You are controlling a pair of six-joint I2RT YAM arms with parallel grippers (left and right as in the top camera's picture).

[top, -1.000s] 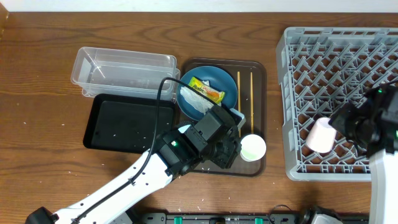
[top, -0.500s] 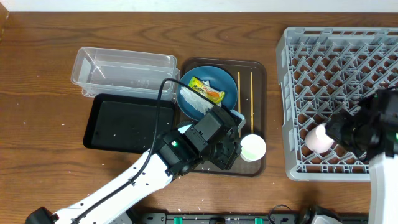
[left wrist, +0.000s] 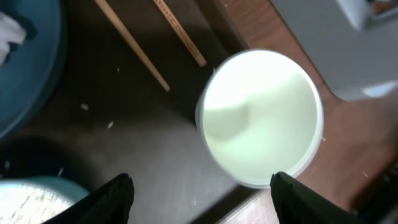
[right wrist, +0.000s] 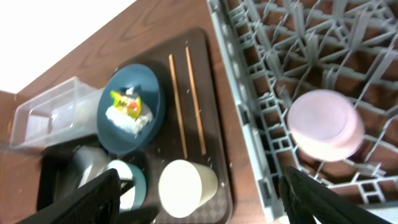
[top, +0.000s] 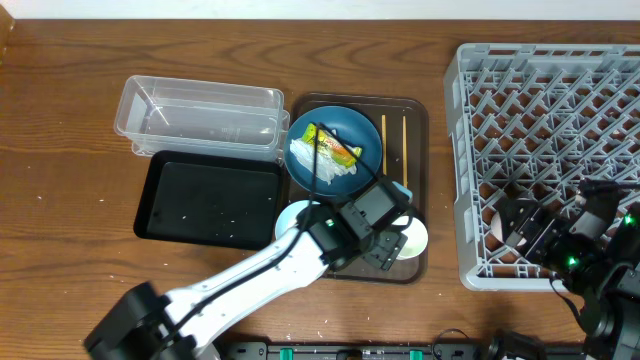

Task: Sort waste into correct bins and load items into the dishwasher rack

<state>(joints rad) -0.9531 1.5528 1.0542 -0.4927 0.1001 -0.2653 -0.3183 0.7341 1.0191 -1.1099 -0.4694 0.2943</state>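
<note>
- Overhead view of a wooden tabletop (top: 60, 120). A large light-grey dishwasher rack (top: 550, 100) fills the 3 o'clock side. A brown serving tray (top: 415, 115) sits at centre, with a clear plastic tub (top: 200, 115) and a black tray (top: 200, 195) towards 9 o'clock.
- Risk, left side: the small white cup (left wrist: 261, 118) stands mouth up at the serving tray's 5 o'clock corner, close to the rim. The ends of the two wooden chopsticks (left wrist: 149, 46) lie just beside it. A close that lands off-centre could likely tip the cup or shove it into the rim. A finger could also snag a chopstick.
- Risk, right side: the small pink cup (right wrist: 323, 124) rests among the pegs near the rack's 7 o'clock corner. I cannot tell how firmly it sits, so a careless move of the arm could probably knock it over.
- Risk, later: the yellow-green snack wrapper (top: 335, 147) and the white tissue (top: 315, 170) lie on the dark blue plate (top: 365, 135). If the plate is racked before they are binned, the waste would go in with it.
- Left claw (left wrist: 200, 182): spread wide and holding nothing. It hangs over the white cup, which lies just ahead of the fingertips (left wrist: 118, 190). Whether one tip touches the rim cannot be told.
- Right claw (right wrist: 200, 180): spread wide and empty. The pink cup sits apart from its fingers (right wrist: 323, 199), towards 1 o'clock in the wrist view.
- The white bowl with the light blue rim (top: 292, 215) sits at the serving tray's 7 o'clock corner, partly under the left arm.
</note>
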